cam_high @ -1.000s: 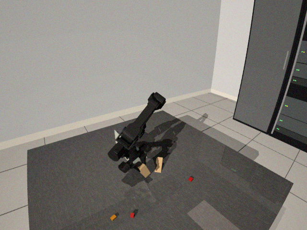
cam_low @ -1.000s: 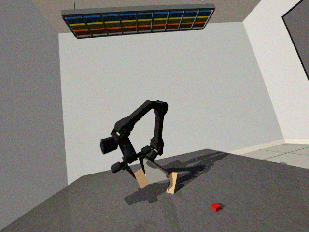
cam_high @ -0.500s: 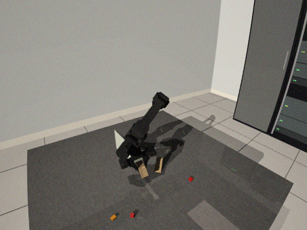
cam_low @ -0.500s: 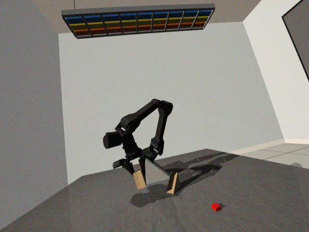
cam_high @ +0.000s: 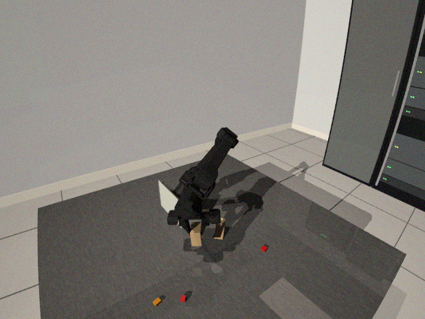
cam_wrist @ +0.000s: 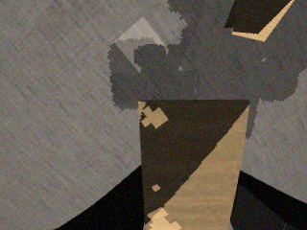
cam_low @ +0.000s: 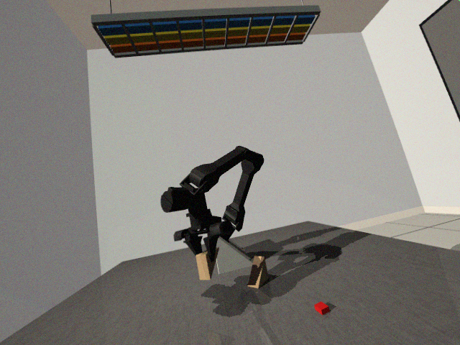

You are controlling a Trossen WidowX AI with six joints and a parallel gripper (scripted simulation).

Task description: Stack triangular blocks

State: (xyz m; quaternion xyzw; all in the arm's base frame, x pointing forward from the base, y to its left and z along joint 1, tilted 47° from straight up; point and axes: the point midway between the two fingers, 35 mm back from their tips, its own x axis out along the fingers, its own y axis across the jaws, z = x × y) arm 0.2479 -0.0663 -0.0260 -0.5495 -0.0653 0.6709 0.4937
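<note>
Top view: the black parallel-jaw tool (cam_high: pixel 194 224) (cam_low: pixel 206 252) is clamped on a pale tan wooden triangular block (cam_high: pixel 196 237) (cam_low: pixel 203 265) (cam_wrist: pixel 206 168). Its twin, a second tan wooden wedge (cam_high: pixel 220 230) (cam_low: pixel 257 272) (cam_wrist: pixel 261 19), stands on the dark grey counter (cam_high: pixel 103 257) (cam_low: pixel 141 300) (cam_wrist: pixel 58 96) just beside it. Two small red cubes (cam_high: pixel 263 248) (cam_high: pixel 183 298) (cam_low: pixel 321 307) and a small orange block (cam_high: pixel 157 302) lie well apart from the wedges, unlikely to hinder.

Exterior view: the gripped block hangs above the counter. It looks light and stiff, probably not fragile; smooth faces could let it turn if pinched off-centre. Holding the flat end faces near mid-block should leave the slope free. A pale upright panel (cam_low: pixel 232 258) shows near the tool, so wrist swings may want care.

Wrist view: the held block fills the lower middle, the standing wedge at upper right, apart. A sideways bump could shove that one.
</note>
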